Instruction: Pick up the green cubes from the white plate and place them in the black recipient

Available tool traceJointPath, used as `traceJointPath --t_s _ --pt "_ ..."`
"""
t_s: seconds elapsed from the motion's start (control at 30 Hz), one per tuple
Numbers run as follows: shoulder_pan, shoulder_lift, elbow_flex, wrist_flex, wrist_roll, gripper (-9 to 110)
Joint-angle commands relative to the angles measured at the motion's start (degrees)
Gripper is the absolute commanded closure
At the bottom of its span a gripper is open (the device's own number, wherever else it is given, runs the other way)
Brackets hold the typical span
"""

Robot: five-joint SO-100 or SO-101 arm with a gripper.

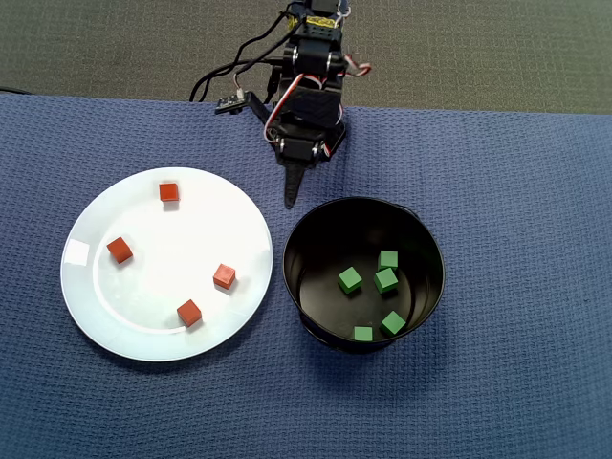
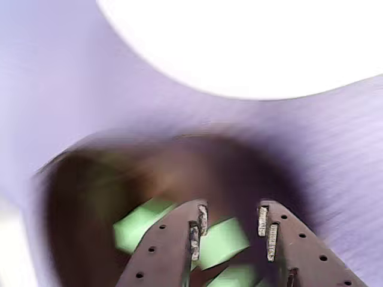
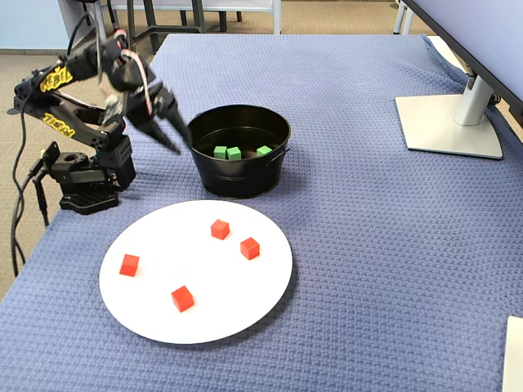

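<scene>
Nothing is held by the gripper [image 2: 233, 230], its jaws slightly parted, as it is poised near the black pot's [image 1: 304, 239] rim. Five green cubes [image 1: 350, 279] are seen inside that pot; beside it, the white plate [image 1: 96, 229] is left with four red-orange cubes [image 1: 120, 250], suggesting sorting is done.

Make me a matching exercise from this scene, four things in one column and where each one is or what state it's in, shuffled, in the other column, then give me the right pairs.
Things:
1. green cubes
2. red-orange cubes
3. tool
4. monitor stand

Places or states:
A. on the white plate
B. empty, above the cloth by the pot's rim
C. inside the black pot
D. on the blue cloth at the far right of the fixed view

Pairs: 1-C, 2-A, 3-B, 4-D
</scene>
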State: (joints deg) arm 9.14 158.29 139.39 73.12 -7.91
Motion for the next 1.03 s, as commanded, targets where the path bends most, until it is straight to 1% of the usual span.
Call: traceJointPath --t_s 0.0,0.07,0.17,0.53,1.0 --pt "3.96 5.62 11.95 -5.98 -3.16 99" --pt "3.78 6.59 18.11 -9.23 -3.87 98" --pt "1.93 10.11 23.91 -8.53 -5.27 97" --pt "2.64 12.39 24.79 -6.77 -5.27 101" --pt "2.37 14.33 25.31 -6.5 -4.48 100"
